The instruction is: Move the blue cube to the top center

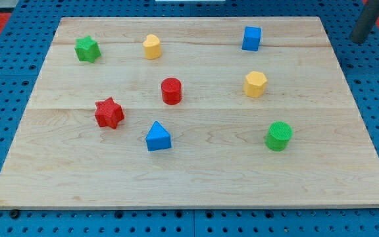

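The blue cube [251, 38] stands on the wooden board [196, 178] near its top edge, right of centre. My tip [358, 40] shows at the view's top right, just beyond the board's top right corner, well to the right of the blue cube and not touching any block.
A yellow heart-like block [152, 47] and a green star [87, 49] lie at the top left. A red cylinder [171, 91] and a yellow hexagon block [255, 84] lie mid-board. A red star [109, 112], a blue triangle [158, 137] and a green cylinder [279, 135] lie lower.
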Controlling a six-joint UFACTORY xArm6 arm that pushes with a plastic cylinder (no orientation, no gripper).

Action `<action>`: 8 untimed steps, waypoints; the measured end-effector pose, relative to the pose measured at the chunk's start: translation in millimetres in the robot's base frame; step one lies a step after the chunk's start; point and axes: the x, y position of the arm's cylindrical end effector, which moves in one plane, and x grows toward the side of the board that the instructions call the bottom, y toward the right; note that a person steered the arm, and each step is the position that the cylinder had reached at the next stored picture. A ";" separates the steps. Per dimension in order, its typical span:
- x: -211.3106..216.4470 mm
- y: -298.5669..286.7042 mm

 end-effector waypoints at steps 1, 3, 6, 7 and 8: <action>1.3 -1.0; 14.6 -124.8; -25.9 -228.0; -46.0 -221.5; -51.6 -221.4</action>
